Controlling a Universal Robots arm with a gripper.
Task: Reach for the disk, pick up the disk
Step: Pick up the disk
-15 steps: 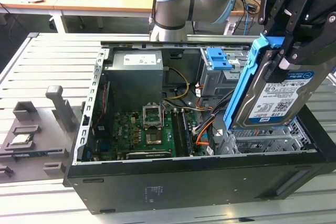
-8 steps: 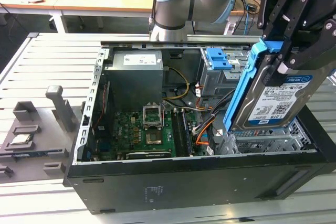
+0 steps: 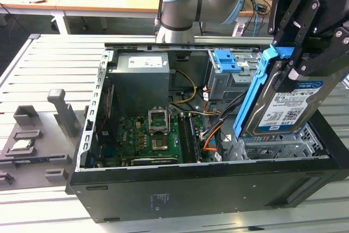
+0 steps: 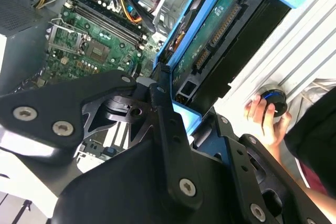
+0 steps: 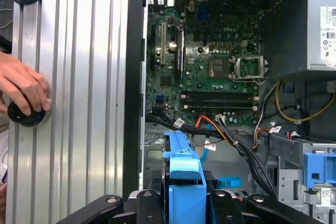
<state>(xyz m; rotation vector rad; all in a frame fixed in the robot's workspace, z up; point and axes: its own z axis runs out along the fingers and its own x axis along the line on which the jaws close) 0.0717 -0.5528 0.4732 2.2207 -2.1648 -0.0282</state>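
Observation:
The disk [image 3: 289,107] is a silver-grey hard drive with a white-and-blue label and a blue rail frame. It hangs tilted on edge above the drive cage [image 3: 278,148] at the exterior view's right end of the open computer case. My gripper [image 3: 297,61] is shut on its upper end from above. In the second wrist view the disk [image 4: 220,30] shows its green circuit board between the black fingers of the gripper [image 4: 191,121]. In the first wrist view the disk's blue rail [image 5: 181,161] runs out from the gripper [image 5: 184,203].
The open case holds a motherboard [image 3: 152,135], a grey power supply [image 3: 142,75], orange and black cables [image 3: 210,132] and a blue latch piece [image 3: 226,61]. A processor chip [image 3: 20,145] lies on grey fixtures at the exterior view's left. A person's hand [image 5: 21,85] rests on a black knob [image 5: 25,115] beside the case.

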